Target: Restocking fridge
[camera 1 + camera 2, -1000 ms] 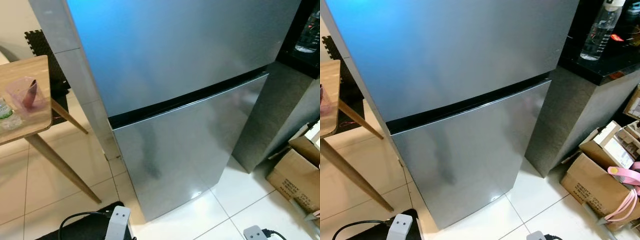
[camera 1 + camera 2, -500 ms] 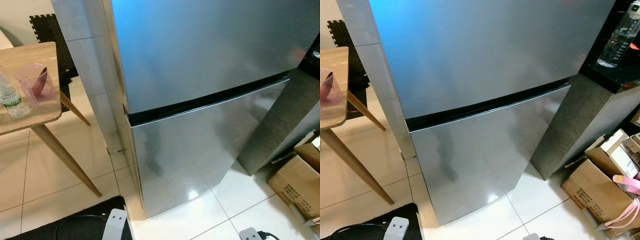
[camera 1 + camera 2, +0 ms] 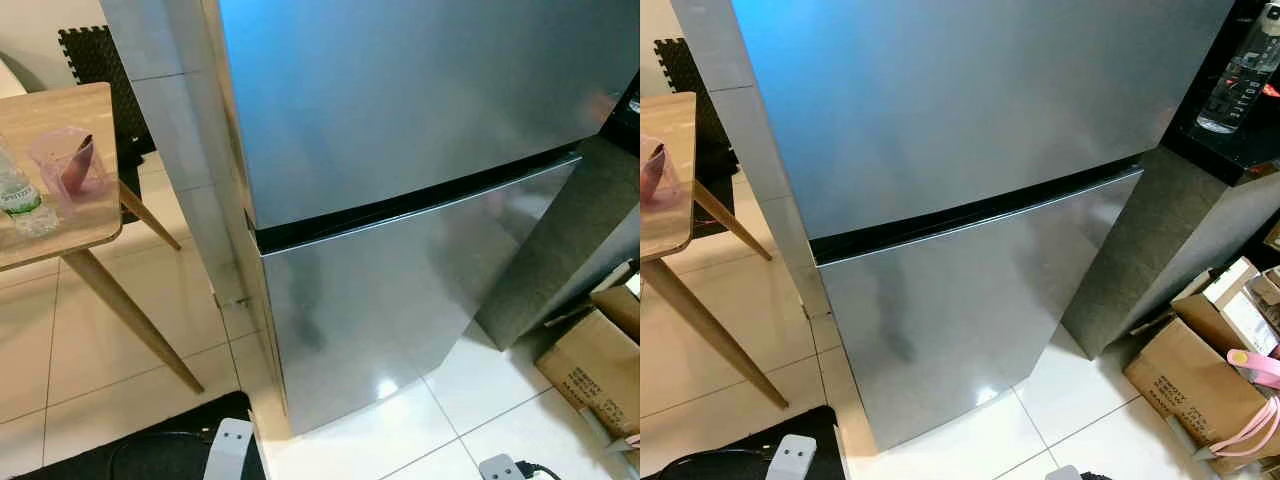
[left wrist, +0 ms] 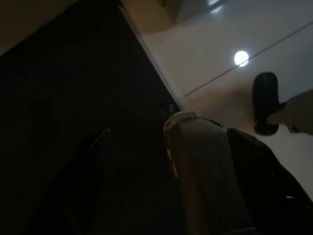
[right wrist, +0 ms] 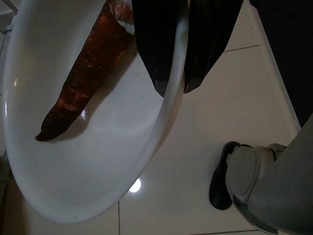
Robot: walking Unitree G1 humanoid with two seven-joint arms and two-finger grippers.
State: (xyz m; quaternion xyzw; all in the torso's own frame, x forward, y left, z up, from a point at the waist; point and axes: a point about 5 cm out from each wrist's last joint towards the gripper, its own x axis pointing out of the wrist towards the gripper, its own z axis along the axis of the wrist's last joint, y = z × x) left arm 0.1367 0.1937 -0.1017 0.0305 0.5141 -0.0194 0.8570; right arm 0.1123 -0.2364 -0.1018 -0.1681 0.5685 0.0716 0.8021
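Note:
A tall silver fridge (image 3: pixel 400 130) stands right in front of me with both doors closed; a black seam parts the upper door from the lower door (image 3: pixel 390 290). In the right wrist view my right gripper (image 5: pixel 173 90) is shut on the rim of a white plate (image 5: pixel 98 161), one finger on each side of the rim. A long reddish-brown piece of food (image 5: pixel 83 78) lies on the plate. The left wrist view is dark: my left gripper (image 4: pixel 168 132) hangs open over a black mat, with nothing between its fingers.
A wooden table (image 3: pixel 60 225) on slanted legs stands at the left, bearing a pink cup (image 3: pixel 70 170) and a water bottle (image 3: pixel 15 195). A grey counter (image 3: pixel 1160 230) with a bottle (image 3: pixel 1240 80) flanks the fridge on the right. Cardboard boxes (image 3: pixel 590 365) lie on the floor.
The whole picture shifted to the right over the first half second, so the camera turned left. Since then it has held almost still. Nothing in the scene moved.

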